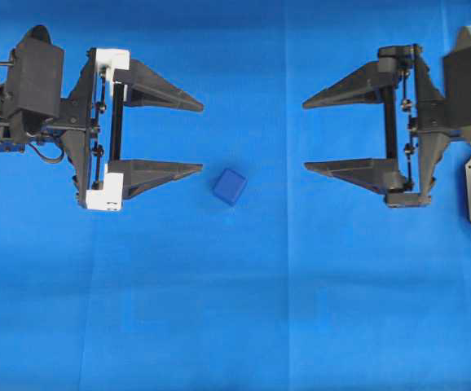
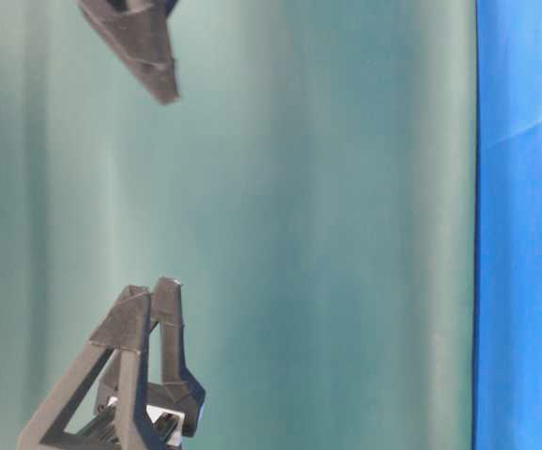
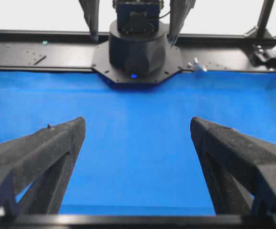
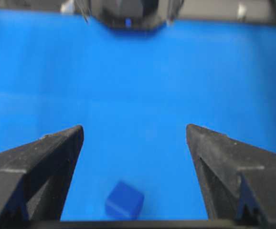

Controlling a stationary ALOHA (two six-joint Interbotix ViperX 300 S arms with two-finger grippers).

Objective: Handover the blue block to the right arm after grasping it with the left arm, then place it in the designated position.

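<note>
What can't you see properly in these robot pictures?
- Blue block: missing from the left wrist view and the table-level view; blurry in the right wrist view.
- Right arm: cut off by the overhead picture's right edge, smeared.
- Designated position: no marker shows on the blue cloth.
- Table-level view: sideways, showing only finger tips.

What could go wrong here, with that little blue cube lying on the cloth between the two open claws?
1. The blue block lies loose on the blue cloth, beyond the left gripper fingertips and off its centre line. A slightly misjudged approach might nudge it away.
2. The cube is far narrower than the wide-open jaws, so it could twist when they close.
3. The right gripper faces the left one, also open; they might bump during the handover.
</note>
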